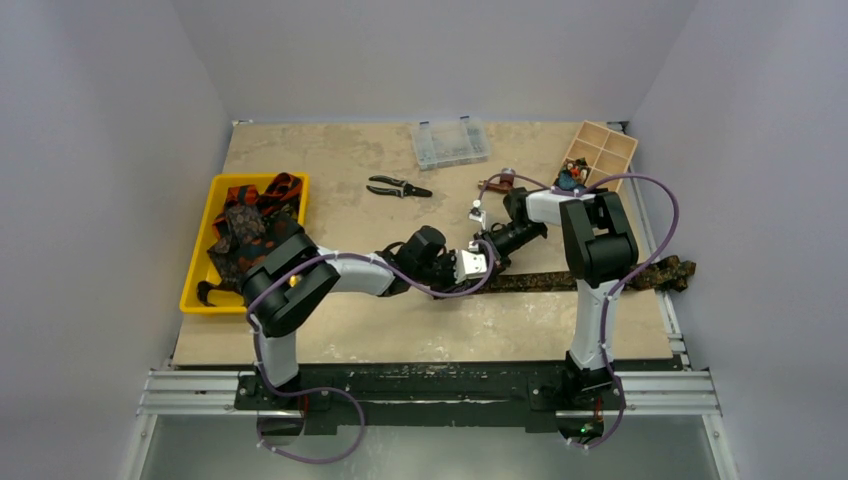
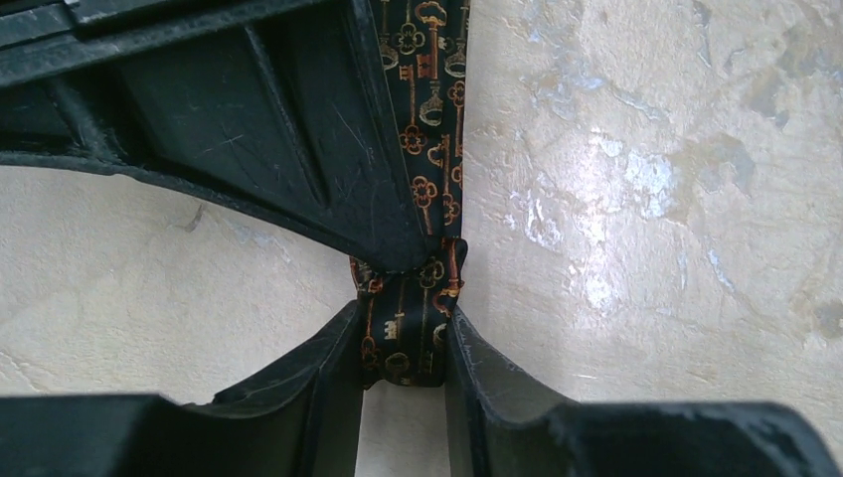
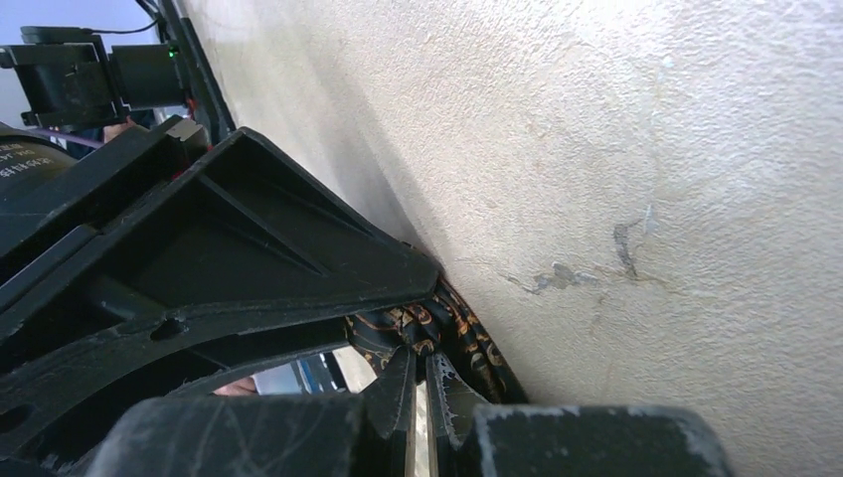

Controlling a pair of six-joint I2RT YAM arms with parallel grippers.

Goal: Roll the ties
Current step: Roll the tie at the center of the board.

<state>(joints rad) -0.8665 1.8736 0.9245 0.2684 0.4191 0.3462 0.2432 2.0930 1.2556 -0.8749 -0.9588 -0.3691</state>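
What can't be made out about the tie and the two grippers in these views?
- Left wrist: whether the left gripper presses the tie's folded end or only flanks it; its fingers cover the sides.
- Right wrist: whether the shut right gripper pinches cloth; its own fingertips hide the contact.
- Top external: the fold, under both grippers; the ties in the yellow tray, too tangled to count and partly behind the left arm.

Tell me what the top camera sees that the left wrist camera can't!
Only top: a yellow tray of ties, pliers, a clear box and a wooden box. Only left wrist: little gold and red keys printed on the tie, bunched between the left gripper's fingers. Both: that tie, the left gripper, the table.
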